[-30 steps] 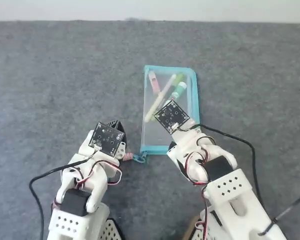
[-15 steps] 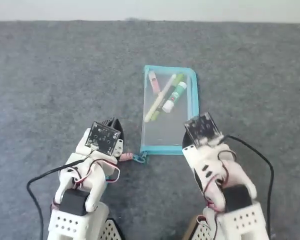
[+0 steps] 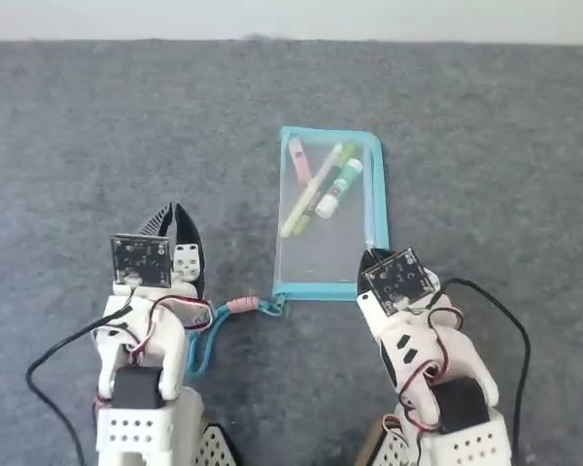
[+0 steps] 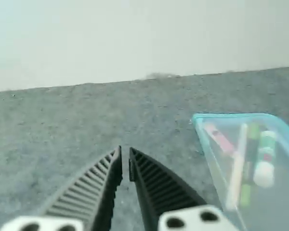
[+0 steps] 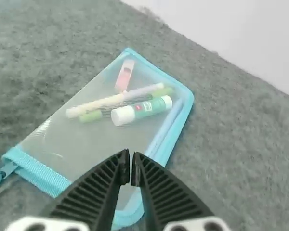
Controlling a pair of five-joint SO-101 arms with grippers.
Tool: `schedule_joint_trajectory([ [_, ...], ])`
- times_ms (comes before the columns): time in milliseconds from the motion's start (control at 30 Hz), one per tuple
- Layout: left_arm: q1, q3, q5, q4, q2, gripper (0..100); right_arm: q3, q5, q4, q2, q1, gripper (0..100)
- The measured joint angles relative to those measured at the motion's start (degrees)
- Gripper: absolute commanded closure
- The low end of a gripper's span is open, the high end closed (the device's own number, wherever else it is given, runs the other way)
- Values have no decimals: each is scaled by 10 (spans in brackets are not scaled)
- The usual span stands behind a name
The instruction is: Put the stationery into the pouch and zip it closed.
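Note:
The clear pouch with a turquoise edge lies flat on the mat, mid-table. Inside it are a glue stick, a pale pen and a pink piece. Its pink zip pull sticks out at the near left corner, with a blue loop trailing from it. My left gripper is shut and holds nothing, well left of the pouch. My right gripper is shut and holds nothing, over the pouch's near right corner; in its wrist view the gripper points at the pouch and the glue stick.
Grey carpet-like mat covers the table up to a pale wall at the back. Both arms' cables hang near the front edge. Open mat lies on either side of the pouch.
The left gripper has moved left and away from the zip pull, which now lies on the mat. The right gripper has moved slightly right and farther from me, at the pouch's near right corner.

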Motion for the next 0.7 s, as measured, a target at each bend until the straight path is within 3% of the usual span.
schedule_joint_trajectory([
  [167, -5, 59, 1, -86, 2, 970, 33, 2, 0, 0, 47, 990],
  [333, -36, 60, 1, -100, 0, 970, 71, 2, 0, 0, 124, 990],
  [533, -101, 60, 1, -35, 1, 970, 84, 2, 0, 1, 143, 990],
  [700, -135, 60, 1, 78, 1, 970, 84, 2, 18, 1, 148, 991],
])
